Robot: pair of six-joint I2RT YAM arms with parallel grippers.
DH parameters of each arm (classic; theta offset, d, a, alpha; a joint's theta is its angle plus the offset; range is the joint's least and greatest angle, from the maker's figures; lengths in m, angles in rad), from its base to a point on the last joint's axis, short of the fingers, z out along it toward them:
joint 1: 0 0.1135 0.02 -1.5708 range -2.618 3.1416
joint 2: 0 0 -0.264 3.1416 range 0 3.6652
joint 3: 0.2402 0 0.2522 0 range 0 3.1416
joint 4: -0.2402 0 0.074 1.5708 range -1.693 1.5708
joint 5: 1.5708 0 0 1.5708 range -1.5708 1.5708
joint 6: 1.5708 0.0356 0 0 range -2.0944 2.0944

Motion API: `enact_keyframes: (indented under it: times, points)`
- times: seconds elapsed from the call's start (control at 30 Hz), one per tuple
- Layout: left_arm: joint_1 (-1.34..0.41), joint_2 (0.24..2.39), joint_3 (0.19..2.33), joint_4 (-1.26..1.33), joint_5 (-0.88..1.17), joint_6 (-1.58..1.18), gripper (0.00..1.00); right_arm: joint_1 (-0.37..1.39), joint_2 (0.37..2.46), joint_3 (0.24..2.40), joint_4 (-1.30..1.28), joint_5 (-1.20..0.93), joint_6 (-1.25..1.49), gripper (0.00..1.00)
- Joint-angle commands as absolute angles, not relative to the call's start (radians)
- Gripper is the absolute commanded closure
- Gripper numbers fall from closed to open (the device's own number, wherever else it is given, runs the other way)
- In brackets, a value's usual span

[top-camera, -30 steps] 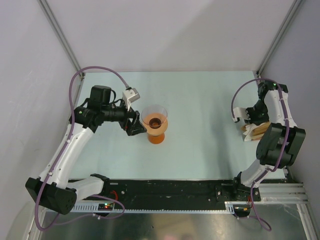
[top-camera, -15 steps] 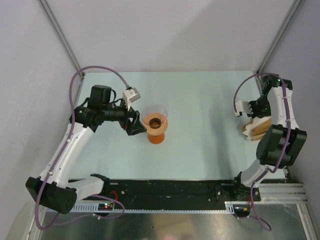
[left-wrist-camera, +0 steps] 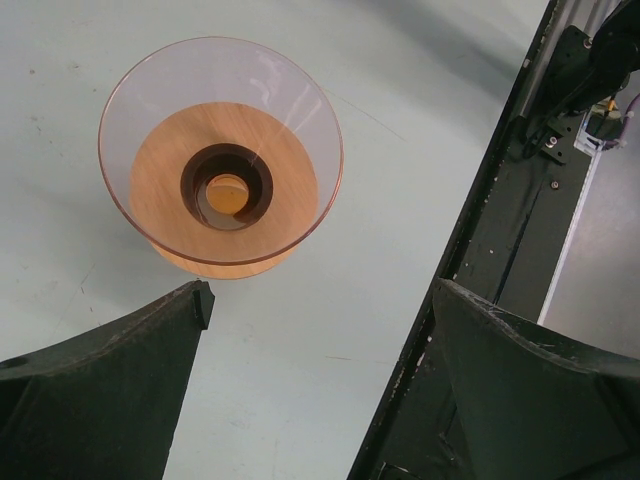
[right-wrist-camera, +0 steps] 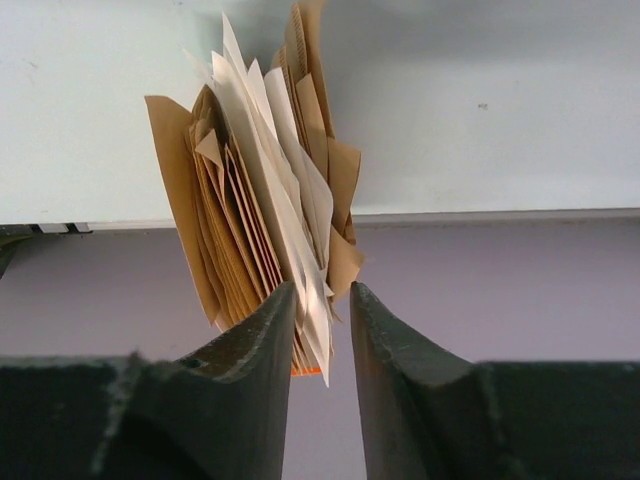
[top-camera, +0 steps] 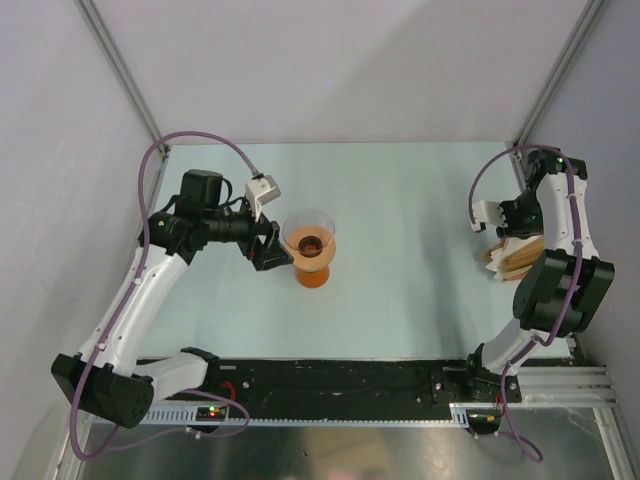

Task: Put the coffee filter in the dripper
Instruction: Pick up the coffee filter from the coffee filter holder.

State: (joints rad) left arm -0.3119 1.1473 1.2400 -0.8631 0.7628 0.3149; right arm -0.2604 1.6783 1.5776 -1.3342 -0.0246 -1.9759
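At the right edge of the desk (top-camera: 400,200), the right claw (right-wrist-camera: 322,292) sits up against the stack of paper fans (right-wrist-camera: 205,230) with its jaws a little apart. The edge of a white coffee filter (right-wrist-camera: 275,190) pokes into the gap, but nothing looks pinched. The sheets stand on edge and run straight away from the claw, in line with its gap, so closing should catch the white one, perhaps with a tan neighbour. Well apart, toward the left-middle of the desk, the dripper (top-camera: 309,243) stands upright, mouth up and empty. The left claw (top-camera: 272,252) is just beside it, jaws spread wide and holding nothing. The right arm is the nearer to the filter. Only the right wrist view shows which sheet lies in the gap; only the overhead view shows the stretch of desk to cross.
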Motion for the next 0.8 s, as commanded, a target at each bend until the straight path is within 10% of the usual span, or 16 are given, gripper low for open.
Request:
enact_keyframes:
  times: [0.0,0.3,0.6,0.77]
  points:
    - [-0.315,1.153,1.288,-0.854,0.775,0.33,0.01,-0.288,1.683,1.626,-1.53,-0.004,-2.044,0.64]
    - [-0.314,1.158,1.292,-0.854,0.775,0.326,0.02,-0.305,1.713,1.625,-1.494,0.014,-2.064,0.67]
    - [-0.315,1.164,1.295,-0.854,0.771,0.328,0.02,-0.318,1.738,1.652,-1.48,0.04,-2.073,0.94]
    - [-0.315,1.171,1.302,-0.854,0.774,0.334,0.02,-0.327,1.73,1.696,-1.524,0.045,-2.077,0.84]
